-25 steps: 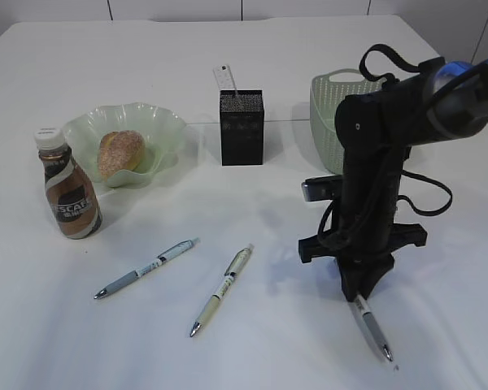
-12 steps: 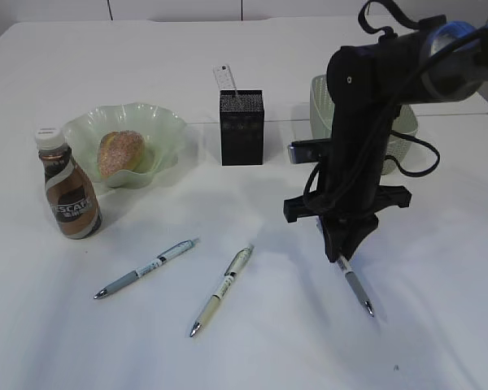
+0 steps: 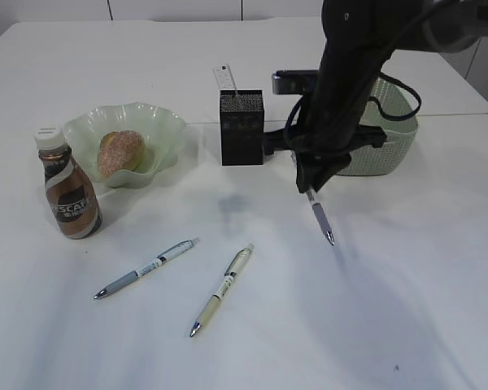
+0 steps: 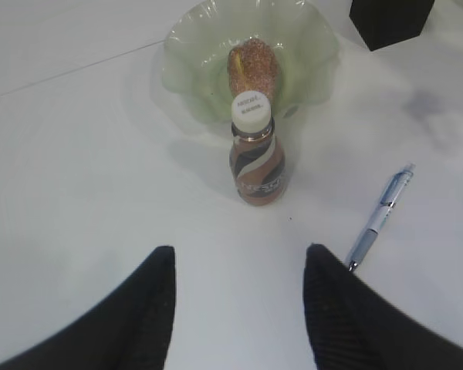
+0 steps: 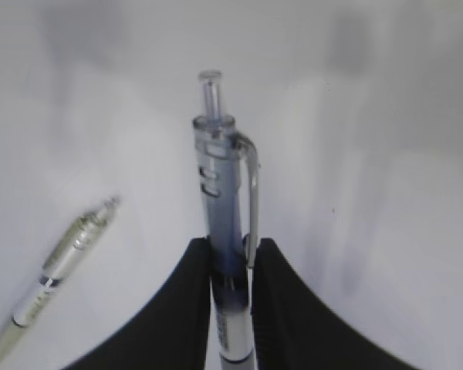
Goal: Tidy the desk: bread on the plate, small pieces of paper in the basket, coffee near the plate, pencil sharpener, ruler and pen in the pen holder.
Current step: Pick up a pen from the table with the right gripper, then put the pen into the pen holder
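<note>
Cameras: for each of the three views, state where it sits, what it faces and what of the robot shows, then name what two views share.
Exterior view: above the table's near edge, slanting down at the table; shows the right arm, its claw holding a pen.
Left wrist view: on the left arm, facing the coffee bottle and plate; shows the open left claw.
Right wrist view: on the right arm, looking down; two fingers pinch the pen.
Shared: exterior and left wrist both show the bread.
</note>
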You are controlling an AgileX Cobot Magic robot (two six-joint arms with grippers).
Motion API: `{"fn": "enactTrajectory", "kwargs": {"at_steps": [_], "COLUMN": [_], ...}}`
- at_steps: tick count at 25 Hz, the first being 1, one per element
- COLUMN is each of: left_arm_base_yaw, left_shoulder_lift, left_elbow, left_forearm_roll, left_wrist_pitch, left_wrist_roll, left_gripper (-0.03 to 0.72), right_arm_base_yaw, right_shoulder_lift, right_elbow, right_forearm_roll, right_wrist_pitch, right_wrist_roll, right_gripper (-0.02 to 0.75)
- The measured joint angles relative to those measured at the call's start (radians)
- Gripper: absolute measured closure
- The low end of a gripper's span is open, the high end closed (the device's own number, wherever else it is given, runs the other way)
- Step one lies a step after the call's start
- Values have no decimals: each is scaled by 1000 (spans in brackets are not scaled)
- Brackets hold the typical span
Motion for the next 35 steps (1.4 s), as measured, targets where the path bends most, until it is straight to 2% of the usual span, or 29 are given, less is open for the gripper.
{"fn": "enactTrajectory", "kwargs": {"at_steps": [4, 7, 8, 13, 15, 16, 19, 30, 35], "left_arm_base_yaw": [0, 0, 0, 0, 0, 0, 0, 0, 0], "left_shoulder_lift": [0, 0, 0, 0, 0, 0, 0, 0, 0], "left_elbow": [0, 0, 0, 0, 0, 0, 0, 0, 0], "left_forearm_roll": [0, 0, 0, 0, 0, 0, 5, 40, 42], "left_wrist_pitch": [-9, -11, -14, -36, -50, -55, -68, -131, -143], "left_wrist_roll": [0, 0, 0, 0, 0, 0, 0, 0, 0], "left_gripper": [312, 312, 312, 312, 312, 312, 312, 313, 315], "right_arm_base_yaw": [0, 0, 0, 0, 0, 0, 0, 0, 0], "right_shoulder_lift": [0, 2, 2, 3, 3, 5, 7, 40, 115], "right_elbow": [-19, -100, -100, -122, -122, -122, -122, -122, -122], "right_forearm_roll": [0, 0, 0, 2, 2, -2, -13, -103, -198], "right_wrist_pitch": [-18, -178, -178, -417, -417, -513, -616, -993, -1159], "right_wrist_roll": [-2, -6, -6, -7, -7, -7, -9, -9, -9], "right_gripper": [602, 602, 602, 602, 602, 602, 602, 603, 603]}}
